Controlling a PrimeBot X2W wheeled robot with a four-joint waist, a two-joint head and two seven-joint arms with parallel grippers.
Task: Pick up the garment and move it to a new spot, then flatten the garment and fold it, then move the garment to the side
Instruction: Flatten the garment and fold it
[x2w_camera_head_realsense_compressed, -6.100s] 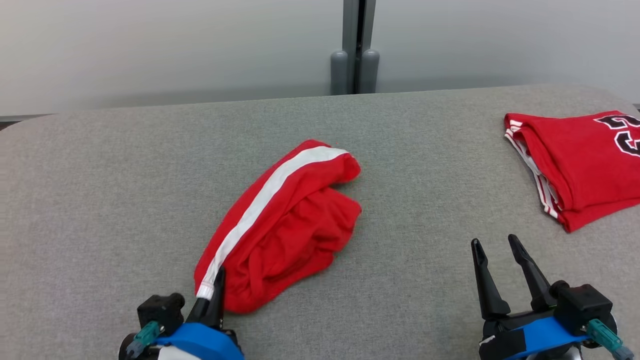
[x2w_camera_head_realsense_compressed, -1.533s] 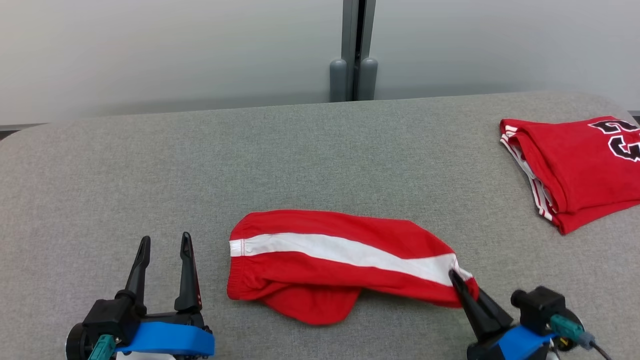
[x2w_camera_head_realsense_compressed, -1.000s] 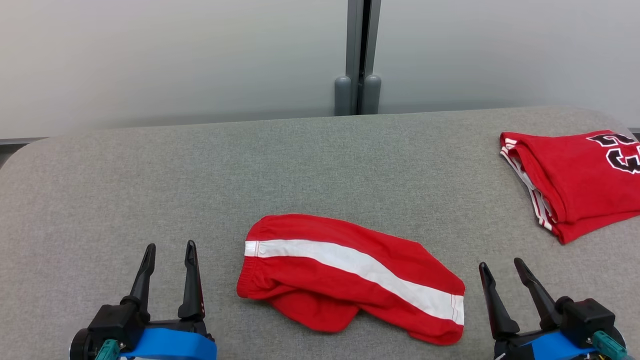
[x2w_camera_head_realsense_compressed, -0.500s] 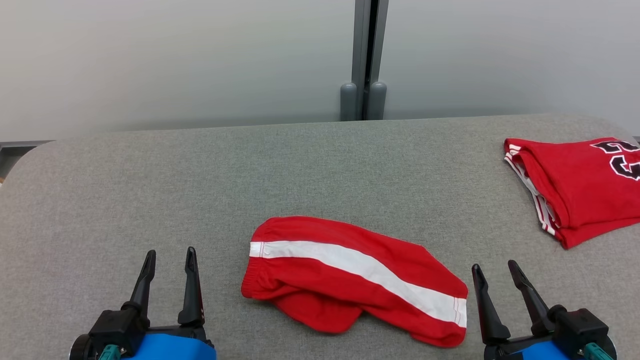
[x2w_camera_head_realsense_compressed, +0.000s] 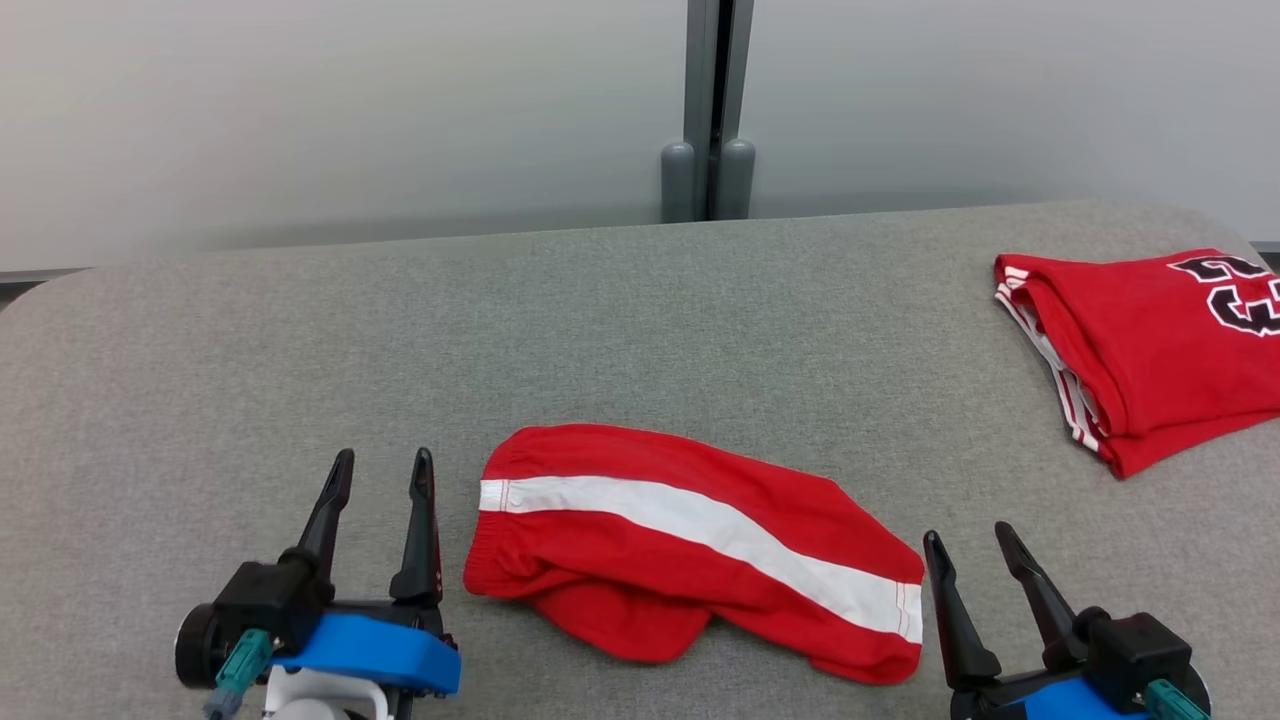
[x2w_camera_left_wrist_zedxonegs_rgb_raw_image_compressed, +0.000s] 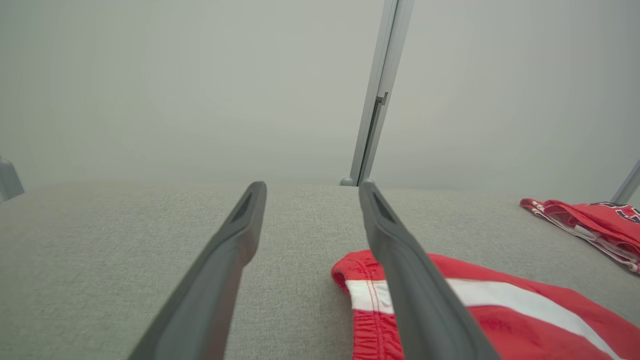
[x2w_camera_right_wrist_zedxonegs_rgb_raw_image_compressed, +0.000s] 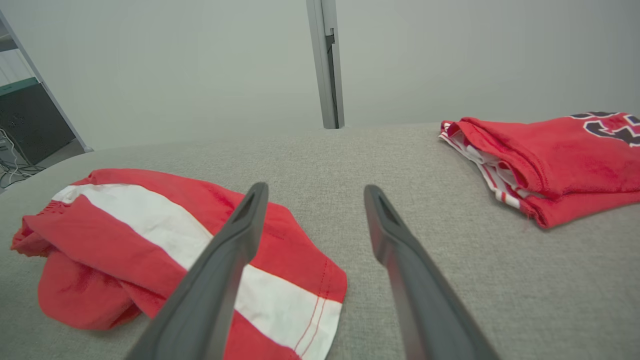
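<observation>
Red shorts with a white side stripe (x2w_camera_head_realsense_compressed: 690, 545) lie stretched left to right near the front of the grey table, a crumpled fold bulging from their near edge. They also show in the left wrist view (x2w_camera_left_wrist_zedxonegs_rgb_raw_image_compressed: 500, 310) and the right wrist view (x2w_camera_right_wrist_zedxonegs_rgb_raw_image_compressed: 150, 250). My left gripper (x2w_camera_head_realsense_compressed: 382, 470) stands open just left of the waistband end, holding nothing. Beside the hem end, my right gripper (x2w_camera_head_realsense_compressed: 968, 540) is open too, and empty. In the left wrist view the right finger (x2w_camera_left_wrist_zedxonegs_rgb_raw_image_compressed: 410, 280) crosses in front of the waistband.
A folded red jersey with black numbers (x2w_camera_head_realsense_compressed: 1150, 350) lies at the table's right edge, also in the right wrist view (x2w_camera_right_wrist_zedxonegs_rgb_raw_image_compressed: 550, 155). The grey table (x2w_camera_head_realsense_compressed: 500, 330) stretches back to a pale wall with a grey post (x2w_camera_head_realsense_compressed: 708, 110).
Since six seconds ago the shorts were pulled out from a slanted heap into a left-to-right strip. The right gripper let go of the hem and drew back. The left gripper has moved closer to the waistband.
</observation>
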